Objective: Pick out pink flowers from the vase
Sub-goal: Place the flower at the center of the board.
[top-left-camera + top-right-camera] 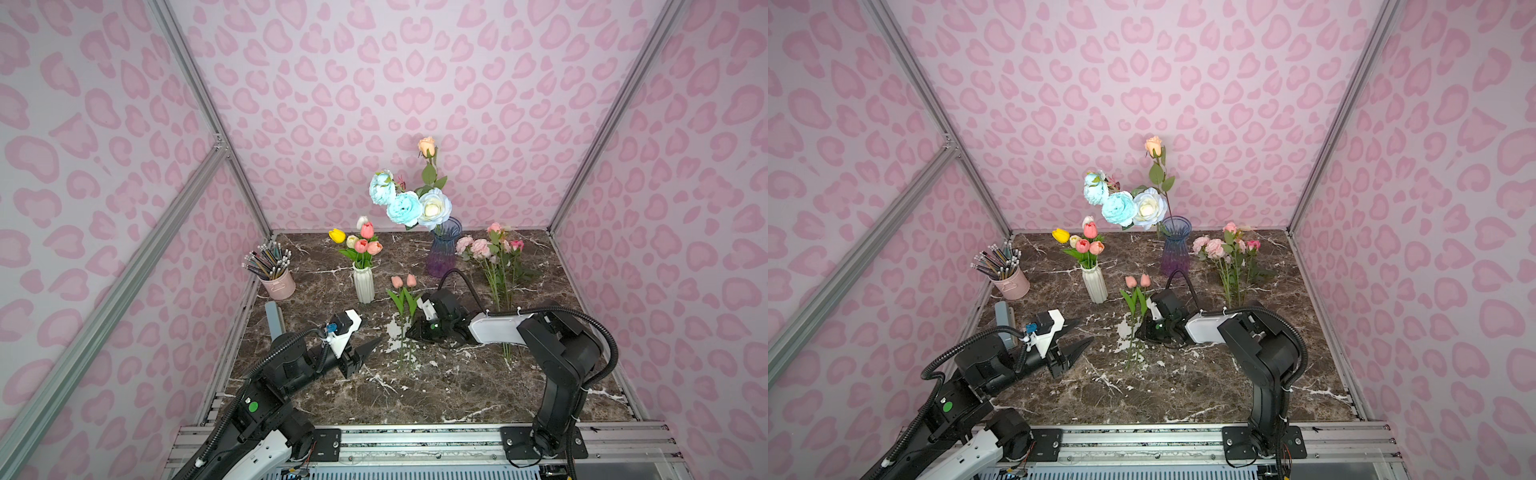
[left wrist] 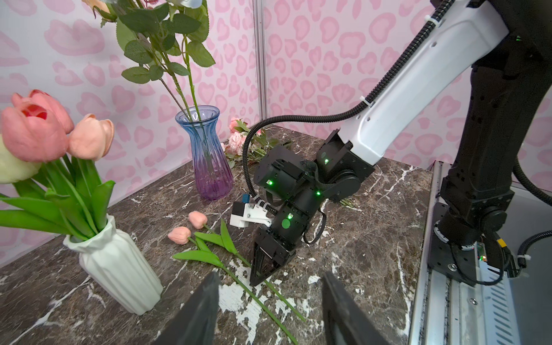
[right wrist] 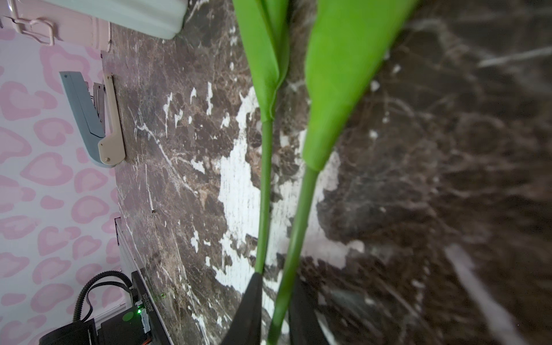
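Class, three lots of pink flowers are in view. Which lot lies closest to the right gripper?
The two salmon-pink tulips lying mid-table, stems at the right gripper; the rose-and-peony bunch lies farther right, other pink tulips stand in the white vase.

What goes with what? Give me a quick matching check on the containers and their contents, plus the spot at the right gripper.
Column one:
1 glass vase
2 white vase
3 pink pot
4 table at right gripper

Column two:
a pencils
b two pink tulips lying flat
c blue and white blooms, peach rose
d mixed tulips

Pairs: 1-c, 2-d, 3-a, 4-b
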`<action>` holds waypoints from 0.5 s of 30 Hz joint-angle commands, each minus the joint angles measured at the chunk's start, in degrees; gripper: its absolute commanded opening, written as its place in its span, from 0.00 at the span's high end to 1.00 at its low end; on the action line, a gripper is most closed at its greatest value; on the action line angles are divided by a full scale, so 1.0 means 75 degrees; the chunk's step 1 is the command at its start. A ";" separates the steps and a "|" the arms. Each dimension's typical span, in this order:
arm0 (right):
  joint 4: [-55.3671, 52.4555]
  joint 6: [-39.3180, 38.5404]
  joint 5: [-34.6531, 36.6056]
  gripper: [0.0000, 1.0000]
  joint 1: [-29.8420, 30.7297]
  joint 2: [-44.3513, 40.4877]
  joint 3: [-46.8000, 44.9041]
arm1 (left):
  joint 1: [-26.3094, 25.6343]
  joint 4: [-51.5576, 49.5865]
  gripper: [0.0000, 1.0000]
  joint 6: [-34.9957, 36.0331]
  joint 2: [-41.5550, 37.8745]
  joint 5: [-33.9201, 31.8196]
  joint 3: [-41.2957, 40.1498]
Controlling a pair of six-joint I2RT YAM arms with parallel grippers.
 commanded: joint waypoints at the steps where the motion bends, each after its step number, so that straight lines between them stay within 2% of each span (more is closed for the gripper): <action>1: -0.0419 -0.0115 0.0181 0.74 -0.0019 -0.0101 -0.0109 | 0.0000 0.0121 0.44 0.0054 -0.0032 -0.0026 -0.0022; 6: -0.0577 -0.0230 0.0333 0.69 -0.0013 -0.0280 -0.0145 | 0.0000 0.0092 0.44 0.0078 -0.0066 -0.0163 -0.0030; 10: -0.0821 -0.0401 0.0690 0.69 -0.0003 -0.0482 -0.0096 | 0.0000 0.0048 0.44 0.0101 -0.0091 -0.0479 -0.0048; 12: -0.0891 -0.0513 0.1183 0.69 0.0082 -0.0867 -0.0150 | 0.0000 -0.0023 0.44 0.0113 -0.0090 -0.0912 -0.0014; 15: -0.0631 -0.0907 0.1970 0.68 0.0523 -0.1601 -0.0268 | 0.0000 -0.0085 0.44 -0.0028 -0.0125 -0.2156 0.0103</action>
